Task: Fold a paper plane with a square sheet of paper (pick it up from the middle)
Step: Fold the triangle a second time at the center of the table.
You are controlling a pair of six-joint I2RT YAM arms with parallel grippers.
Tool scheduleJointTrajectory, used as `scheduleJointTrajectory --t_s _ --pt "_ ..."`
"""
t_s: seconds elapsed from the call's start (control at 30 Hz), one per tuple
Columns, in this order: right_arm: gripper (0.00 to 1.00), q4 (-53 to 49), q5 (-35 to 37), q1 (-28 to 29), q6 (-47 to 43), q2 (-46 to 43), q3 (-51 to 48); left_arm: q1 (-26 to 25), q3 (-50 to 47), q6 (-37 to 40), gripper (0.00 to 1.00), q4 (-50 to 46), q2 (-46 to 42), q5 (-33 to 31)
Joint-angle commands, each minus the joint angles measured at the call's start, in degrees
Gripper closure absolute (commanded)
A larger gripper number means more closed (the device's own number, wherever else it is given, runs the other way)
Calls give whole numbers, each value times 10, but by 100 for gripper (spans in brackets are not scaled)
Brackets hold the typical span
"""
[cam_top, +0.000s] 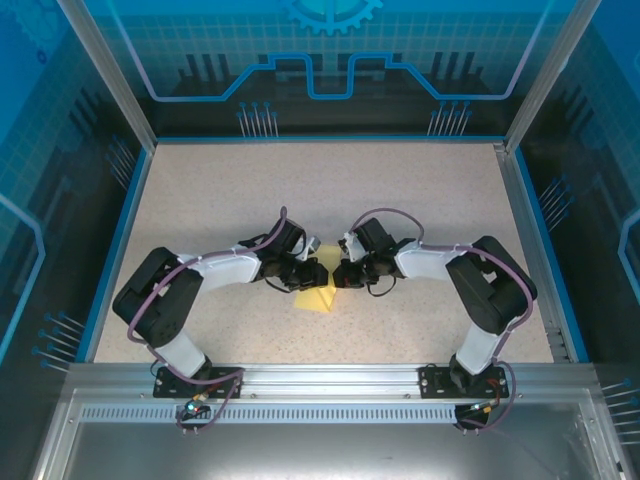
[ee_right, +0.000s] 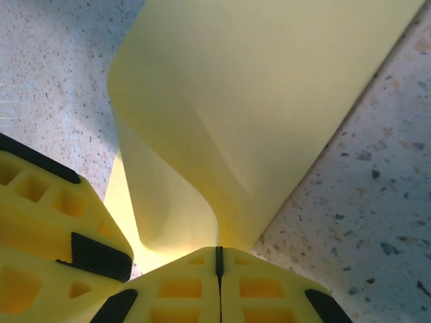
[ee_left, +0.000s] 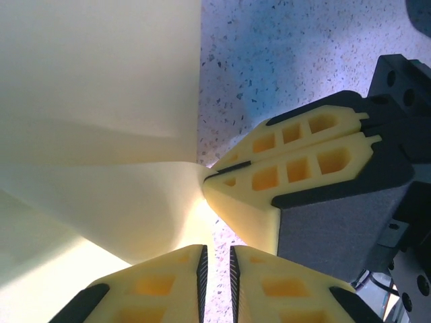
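Observation:
The square sheet of paper is pale yellow and lies mid-table, partly under both grippers. My right gripper is shut on one edge of it, and the sheet curls up and away from the pinch. In the left wrist view the right gripper's fingers clamp the paper at its edge. My left gripper stands just beside that pinch, narrowly open, with bare table showing through the gap. In the top view the left gripper and right gripper are tip to tip.
The speckled table is ringed by a blue rim and clear panels. A metal rail carrying both arm bases runs along the near edge. One of the left gripper's fingers sits close beside the right gripper's.

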Motion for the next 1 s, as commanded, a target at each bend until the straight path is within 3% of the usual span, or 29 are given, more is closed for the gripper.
scheduleJointTrajectory --t_s 0.0,0.97 --pt "94 -17 6 8 -14 12 27 4 16 4 79 -13 9 -5" --pt "92 -32 18 8 -28 51 60 4 24 8 83 -22 34 -23"
